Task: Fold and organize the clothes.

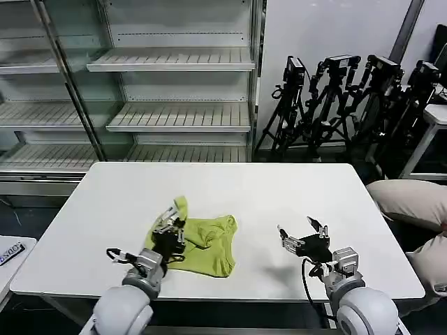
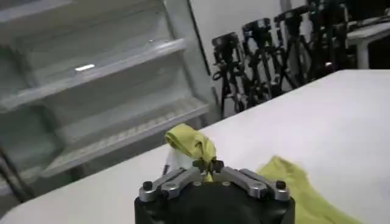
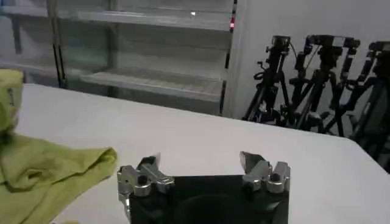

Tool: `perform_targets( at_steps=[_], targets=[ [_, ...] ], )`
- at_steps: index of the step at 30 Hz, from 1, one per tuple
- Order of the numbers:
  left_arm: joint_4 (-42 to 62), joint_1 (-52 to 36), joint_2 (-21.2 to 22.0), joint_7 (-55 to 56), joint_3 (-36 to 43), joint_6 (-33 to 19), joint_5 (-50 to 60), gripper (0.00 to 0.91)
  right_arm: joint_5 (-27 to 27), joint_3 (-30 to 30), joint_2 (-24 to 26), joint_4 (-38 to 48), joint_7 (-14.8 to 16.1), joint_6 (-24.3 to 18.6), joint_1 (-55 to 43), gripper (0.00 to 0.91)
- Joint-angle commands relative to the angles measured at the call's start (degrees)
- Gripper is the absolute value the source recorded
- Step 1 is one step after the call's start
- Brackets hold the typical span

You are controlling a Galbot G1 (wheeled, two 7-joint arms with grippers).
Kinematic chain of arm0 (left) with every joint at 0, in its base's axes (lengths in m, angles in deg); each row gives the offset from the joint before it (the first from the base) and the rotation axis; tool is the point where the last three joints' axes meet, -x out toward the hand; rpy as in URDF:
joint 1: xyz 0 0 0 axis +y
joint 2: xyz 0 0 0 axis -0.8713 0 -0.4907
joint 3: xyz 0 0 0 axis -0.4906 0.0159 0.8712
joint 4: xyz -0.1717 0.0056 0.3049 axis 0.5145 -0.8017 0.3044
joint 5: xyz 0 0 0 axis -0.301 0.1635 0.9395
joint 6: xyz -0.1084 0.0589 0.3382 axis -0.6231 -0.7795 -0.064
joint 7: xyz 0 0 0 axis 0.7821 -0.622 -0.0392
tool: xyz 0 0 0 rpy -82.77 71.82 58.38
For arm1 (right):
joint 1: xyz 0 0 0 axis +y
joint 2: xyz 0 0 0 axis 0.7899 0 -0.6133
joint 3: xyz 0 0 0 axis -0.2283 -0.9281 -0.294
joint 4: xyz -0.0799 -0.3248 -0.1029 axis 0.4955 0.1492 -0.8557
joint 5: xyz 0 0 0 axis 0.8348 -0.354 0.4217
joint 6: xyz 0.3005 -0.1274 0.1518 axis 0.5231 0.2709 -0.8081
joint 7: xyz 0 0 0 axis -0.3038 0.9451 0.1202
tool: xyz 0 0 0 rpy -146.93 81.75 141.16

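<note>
The left end effector [image 1: 170,225] has its fingers pressed together on a fold of the lime T-shirt [image 1: 199,244], lifting that fold into a peak just above the fingertips; the remainder of the garment lies bunched on the white bench [image 1: 230,188], beside and beyond this end effector toward the right arm. The right end effector [image 1: 302,231] stands with fingers spread and nothing between them, low over bare bench, apart from the shirt's nearest edge.

Risks, as judged: the pinch takes only a narrow bit of thin fabric, so it could slip free under a quick pull; the shirt is crumpled, not flat, so a drag from one point may deepen the wrinkles rather than spread it; the right end effector, closing on the near edge, may gather several layers at once.
</note>
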Motion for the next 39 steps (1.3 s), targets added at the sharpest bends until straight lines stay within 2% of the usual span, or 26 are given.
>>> perform_targets(
  at_steps=[1,5,6,7,8,15,18,24,26,30,39],
  targets=[
    [2.7,-3.4,3.4,0.4,8.4,0.0,1.7,0.010,-0.1,0.2,-0.1,-0.1,-0.1,0.0,-0.1,0.907],
    [3.3,-3.5,3.1,0.4,8.8,0.0,1.7,0.020,0.0,0.3,0.0,-0.1,0.0,-0.1,-0.1,0.907],
    [3.7,-3.8,3.2,0.4,8.9,-0.1,1.7,0.151,0.0,0.4,0.1,-0.2,0.0,-0.1,0.0,0.907],
    [4.1,-4.0,3.3,0.4,8.9,-0.1,1.6,0.574,0.0,0.5,0.1,-0.2,0.0,-0.1,0.1,0.907],
    [4.4,-4.2,3.4,0.4,9.0,-0.1,1.2,0.907,0.0,0.6,0.1,-0.2,0.0,-0.1,0.1,0.907],
    [2.1,-6.1,5.0,1.8,9.0,-0.4,-6.5,0.907,0.0,1.2,0.2,-0.2,0.1,-0.1,0.5,0.907],
    [0.1,-6.6,5.1,2.3,7.9,-2.7,-10.6,0.907,0.0,1.2,-0.1,0.0,0.1,-0.2,0.4,0.907],
    [-2.3,-5.0,2.6,5.0,0.3,-2.3,-14.1,0.907,0.0,1.0,-0.6,0.6,0.1,-0.3,0.1,0.907],
    [-1.1,-2.9,0.2,5.9,-4.5,-0.1,-14.4,0.907,0.0,0.8,-0.8,0.7,0.2,-0.4,0.0,0.907],
    [3.3,3.2,-2.8,6.8,-10.2,0.0,-14.8,0.907,0.0,0.7,-0.9,0.5,0.3,-0.5,-0.2,0.907],
    [12.8,1.7,-2.4,8.3,-10.6,0.2,-26.2,0.907,-0.1,0.4,-0.8,0.8,0.3,-0.5,-1.1,0.907]
  ],
)
